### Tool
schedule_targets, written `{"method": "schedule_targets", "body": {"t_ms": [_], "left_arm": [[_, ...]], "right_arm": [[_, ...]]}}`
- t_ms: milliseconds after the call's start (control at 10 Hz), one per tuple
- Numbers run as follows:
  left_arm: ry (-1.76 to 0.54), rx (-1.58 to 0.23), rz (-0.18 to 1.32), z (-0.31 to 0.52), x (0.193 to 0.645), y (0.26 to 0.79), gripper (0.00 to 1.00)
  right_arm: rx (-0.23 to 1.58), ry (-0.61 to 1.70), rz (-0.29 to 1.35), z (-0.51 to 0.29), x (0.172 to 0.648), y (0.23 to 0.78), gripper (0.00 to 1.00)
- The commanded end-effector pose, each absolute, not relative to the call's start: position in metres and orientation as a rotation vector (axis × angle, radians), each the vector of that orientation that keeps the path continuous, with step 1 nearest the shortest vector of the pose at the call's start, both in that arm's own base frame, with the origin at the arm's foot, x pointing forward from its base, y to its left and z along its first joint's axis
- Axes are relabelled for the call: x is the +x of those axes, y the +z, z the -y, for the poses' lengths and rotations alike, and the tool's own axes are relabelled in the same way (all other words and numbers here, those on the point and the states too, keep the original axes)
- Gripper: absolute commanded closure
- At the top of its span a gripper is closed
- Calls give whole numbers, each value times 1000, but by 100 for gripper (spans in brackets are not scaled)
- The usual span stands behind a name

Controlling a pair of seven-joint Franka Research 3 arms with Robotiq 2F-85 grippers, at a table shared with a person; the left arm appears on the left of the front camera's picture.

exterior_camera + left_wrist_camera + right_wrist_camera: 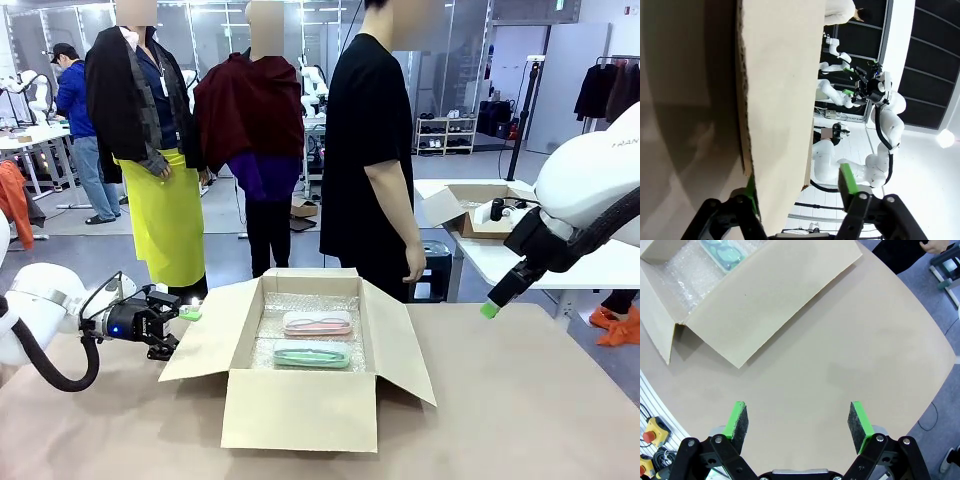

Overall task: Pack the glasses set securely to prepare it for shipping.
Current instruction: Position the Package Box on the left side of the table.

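An open brown cardboard box point(300, 405) stands mid-table, lined with bubble wrap point(305, 305). Inside it lie the pale pink glasses case point(317, 323) and, nearer me, the mint green case point(312, 354), side by side. My left gripper point(186, 313) is at the box's left flap point(215, 335). In the left wrist view this gripper point(798, 189) is open, with the flap point(775, 100) standing between its fingers and against one pad point(751, 197). My right gripper point(489, 309) hangs open above the bare table right of the box. Its wrist view shows the gripper point(799, 420) empty, with the mint case point(722, 252) far off.
A person in a black shirt point(368, 150) stands at the far side behind the box, hands down. A second small open box point(470, 212) sits on a white table at the back right. The box's right flap point(775, 295) lies spread over the brown table point(865, 355).
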State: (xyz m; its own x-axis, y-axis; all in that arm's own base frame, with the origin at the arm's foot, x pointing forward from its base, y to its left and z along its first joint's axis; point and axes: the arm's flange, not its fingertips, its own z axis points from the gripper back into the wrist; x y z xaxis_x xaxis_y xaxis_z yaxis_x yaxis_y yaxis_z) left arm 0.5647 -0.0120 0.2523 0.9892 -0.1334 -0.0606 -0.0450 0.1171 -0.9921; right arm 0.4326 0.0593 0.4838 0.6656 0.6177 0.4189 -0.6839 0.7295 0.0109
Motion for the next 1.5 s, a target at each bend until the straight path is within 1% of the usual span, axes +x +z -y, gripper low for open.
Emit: {"method": "schedule_targets", "body": {"t_ms": [0, 100, 200, 300, 400, 600, 1000, 1400], "left_arm": [[-83, -1488, -138, 11, 567, 256, 54], [-93, -1484, -122, 10, 568, 258, 58], [-93, -1489, -111, 10, 567, 261, 73], [-94, -1490, -105, 9, 568, 261, 77], [-104, -1487, -93, 9, 567, 261, 92], [-121, -1489, -77, 8, 567, 265, 100], [-165, -1470, -64, -2, 572, 273, 100], [-145, -1445, -40, -67, 566, 293, 100]], "right_arm": [[166, 741, 402, -60, 435, 486, 0], [166, 741, 402, -60, 435, 486, 0], [166, 741, 402, -60, 435, 486, 0], [166, 741, 402, -60, 435, 486, 0], [166, 741, 402, -60, 435, 486, 0], [166, 741, 402, -60, 435, 486, 0], [166, 741, 402, -60, 435, 486, 0], [166, 741, 402, -60, 435, 486, 0]]}}
